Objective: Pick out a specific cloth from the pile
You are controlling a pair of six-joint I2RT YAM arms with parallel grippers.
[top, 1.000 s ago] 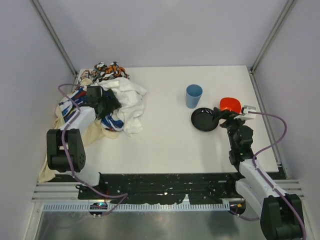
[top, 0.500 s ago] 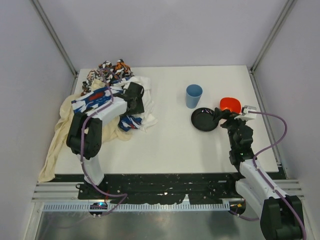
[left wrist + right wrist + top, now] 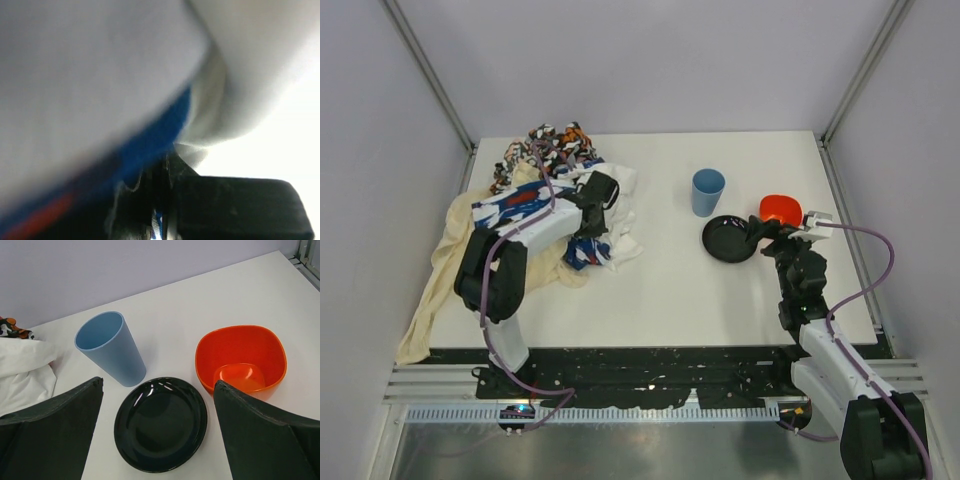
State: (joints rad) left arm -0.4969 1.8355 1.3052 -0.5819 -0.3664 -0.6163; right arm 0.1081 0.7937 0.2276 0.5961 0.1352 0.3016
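Observation:
The pile (image 3: 550, 190) of white, beige, blue-white and orange-black garments lies at the table's left. No teal cloth shows in any view; it is hidden. My left gripper (image 3: 598, 195) sits at the pile's right edge, its arm reaching over patterned fabric. In the left wrist view the left gripper (image 3: 160, 200) is shut, with a strip of the blue-white patterned garment (image 3: 150, 150) pinched between its jaws and white fabric (image 3: 100, 65) filling the view. My right gripper (image 3: 159, 382) hangs open over the black dish (image 3: 161, 422), holding nothing.
A blue cup (image 3: 708, 191) stands mid-table, with the black dish (image 3: 730, 238) and an orange bowl (image 3: 780, 209) to its right. Beige fabric (image 3: 435, 270) trails toward the table's near left edge. White wall panels enclose the table on three sides.
My left gripper has swept right across the pile, dragging white and blue-white garments with it, and has gone from open to shut. The right arm has not moved.

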